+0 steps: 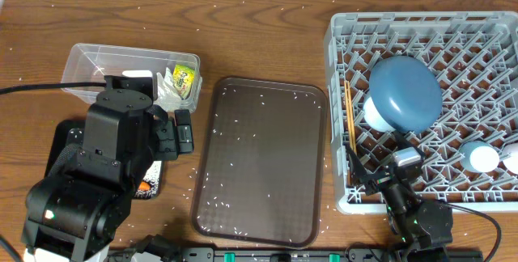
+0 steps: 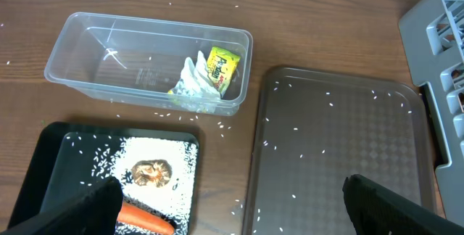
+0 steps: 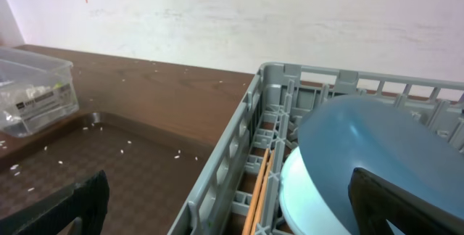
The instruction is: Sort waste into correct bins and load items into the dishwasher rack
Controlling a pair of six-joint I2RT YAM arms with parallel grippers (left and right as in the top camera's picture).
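Overhead: dishwasher rack (image 1: 340, 92) holds blue bowl (image 1: 405, 92), white bowl (image 1: 376, 115), chopsticks (image 1: 350, 116) and cups (image 1: 484, 157). Left gripper (image 1: 182, 133) and right gripper (image 1: 380, 171) both gape wide, empty.
Left wrist: paper (image 2: 196, 83) in clear tub (image 2: 80, 61), carrot (image 2: 145, 220) in black tray (image 2: 51, 155). Rice (image 2: 326, 130) strewn over serving tray (image 2: 406, 97), probably too fine to pinch, so may go unsorted.
Right wrist: blue bowl leans on white one; a nudge could slide it.

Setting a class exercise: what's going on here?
Nothing is held: the robot's left gripper and right gripper are open. Crumpled white paper with yellow-green wrapper lies in the clear plastic tub; orange carrot, brown food lump and rice sit in the black tray. Round blue bowl, white bowl, light-blue cup, pinkish-white cup and wooden chopsticks are in the grey plastic rack. Loose rice dots the brown serving tray.
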